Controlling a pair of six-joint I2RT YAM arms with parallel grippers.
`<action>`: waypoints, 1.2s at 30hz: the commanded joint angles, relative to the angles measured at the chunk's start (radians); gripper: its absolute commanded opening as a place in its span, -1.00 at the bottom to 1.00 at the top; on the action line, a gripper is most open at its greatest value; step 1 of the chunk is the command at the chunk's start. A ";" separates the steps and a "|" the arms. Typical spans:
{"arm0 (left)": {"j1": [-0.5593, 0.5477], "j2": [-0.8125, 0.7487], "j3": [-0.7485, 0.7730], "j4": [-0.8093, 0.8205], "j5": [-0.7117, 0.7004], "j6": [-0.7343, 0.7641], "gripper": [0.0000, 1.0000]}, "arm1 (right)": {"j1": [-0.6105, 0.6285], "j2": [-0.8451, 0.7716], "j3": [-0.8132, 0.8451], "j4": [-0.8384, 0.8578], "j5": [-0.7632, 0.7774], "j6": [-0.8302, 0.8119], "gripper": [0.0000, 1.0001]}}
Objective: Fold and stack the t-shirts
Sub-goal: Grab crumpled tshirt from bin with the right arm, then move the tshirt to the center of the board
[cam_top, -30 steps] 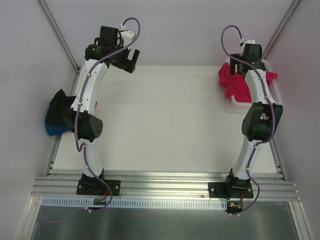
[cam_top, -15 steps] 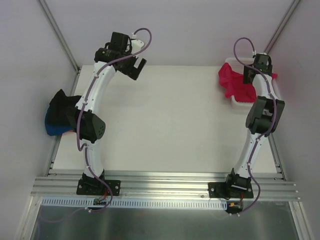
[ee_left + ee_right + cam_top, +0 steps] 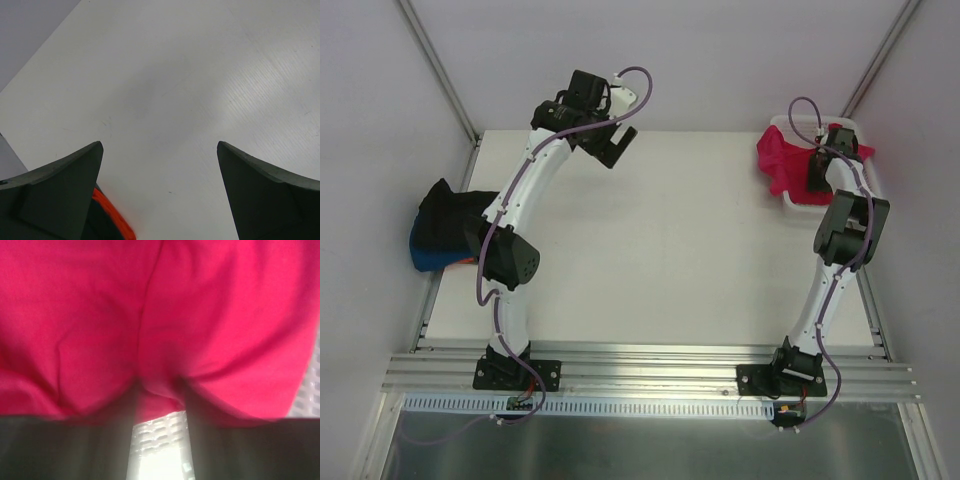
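The crimson-pink soft cloth t-shirt lies crumpled in the white plastic mesh basket at the far right corner of the flat white table. One part is draped over the basket's rim, so the shirt has to be lifted out before any folding can be done. The right gripper reaches down into it for that reason. In its wrist view the cloth fills almost everything, and a ridge of it sits between the two dark, blurred fingers, which stand partly apart (whether they have a real hold on it cannot be told). The left gripper hangs over bare table at the far side, jaws wide and holding nothing, likely placed to help spread the shirt. The loose heap of black, blue and orange t-shirts waits at the table's left edge, well apart.
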 commanded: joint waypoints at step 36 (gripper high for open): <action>0.131 0.076 0.191 0.138 -0.416 -0.330 0.90 | 0.563 -0.565 0.342 -0.132 -0.614 0.168 -0.99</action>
